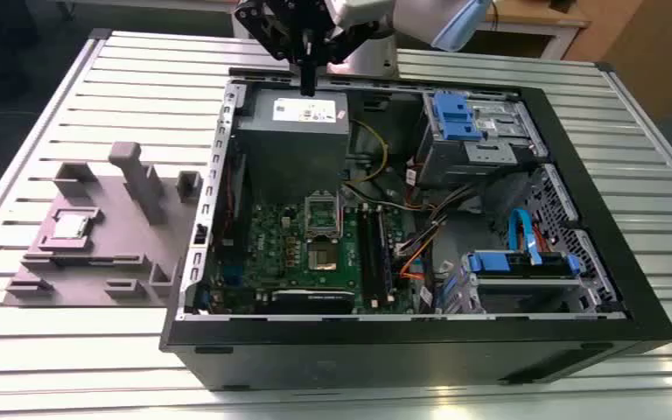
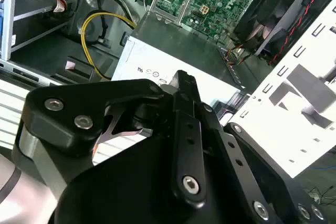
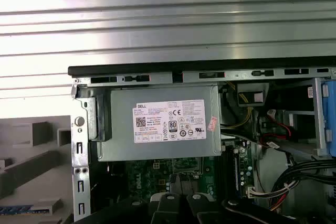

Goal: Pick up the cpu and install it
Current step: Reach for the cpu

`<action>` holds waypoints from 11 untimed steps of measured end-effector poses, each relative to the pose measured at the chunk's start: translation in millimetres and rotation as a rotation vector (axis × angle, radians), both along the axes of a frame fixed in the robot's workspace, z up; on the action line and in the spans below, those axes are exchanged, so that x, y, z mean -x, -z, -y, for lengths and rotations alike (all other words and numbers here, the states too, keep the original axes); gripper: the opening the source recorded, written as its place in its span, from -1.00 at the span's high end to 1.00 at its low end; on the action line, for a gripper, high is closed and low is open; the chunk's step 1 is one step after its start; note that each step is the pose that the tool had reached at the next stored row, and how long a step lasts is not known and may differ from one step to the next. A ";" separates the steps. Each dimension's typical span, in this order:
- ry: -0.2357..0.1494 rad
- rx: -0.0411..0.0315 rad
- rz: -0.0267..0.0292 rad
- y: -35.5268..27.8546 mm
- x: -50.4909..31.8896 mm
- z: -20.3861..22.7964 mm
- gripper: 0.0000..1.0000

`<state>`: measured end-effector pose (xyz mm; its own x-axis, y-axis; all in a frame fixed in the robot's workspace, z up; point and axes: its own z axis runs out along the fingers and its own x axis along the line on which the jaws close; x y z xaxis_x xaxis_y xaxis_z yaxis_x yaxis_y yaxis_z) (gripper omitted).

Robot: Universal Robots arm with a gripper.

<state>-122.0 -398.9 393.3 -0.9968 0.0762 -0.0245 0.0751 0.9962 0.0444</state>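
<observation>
The cpu (image 1: 70, 226), a small silvery square, lies in a recess of the grey fixture (image 1: 102, 236) on the table at the exterior view's left, outside the computer case. My black gripper (image 1: 308, 87) hangs shut with nothing in it over the far edge of the open case, just above the grey power supply (image 1: 293, 118), far from the cpu. Its fingertips (image 2: 184, 77) meet over the power supply (image 2: 173, 59) in the second wrist view. The green motherboard (image 1: 312, 254) lies in the case with its socket (image 1: 325, 255) and the raised metal frame (image 1: 322, 213).
The black case (image 1: 430, 350) stands on a slatted metal table (image 1: 56, 105). Inside it are blue drive bays (image 1: 465, 122), a blue cable (image 1: 523, 232), yellow and orange wires (image 1: 371, 149) and black memory sticks (image 1: 374, 245). The power supply's label (image 3: 169, 120) faces the first wrist view.
</observation>
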 end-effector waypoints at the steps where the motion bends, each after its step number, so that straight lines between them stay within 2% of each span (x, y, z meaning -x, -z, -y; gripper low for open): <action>1: 0.000 0.0001 0.0000 0.0 0.0 0.0 0.80; 11: 0.000 0.0000 0.0000 0.0 2.0 0.0 0.80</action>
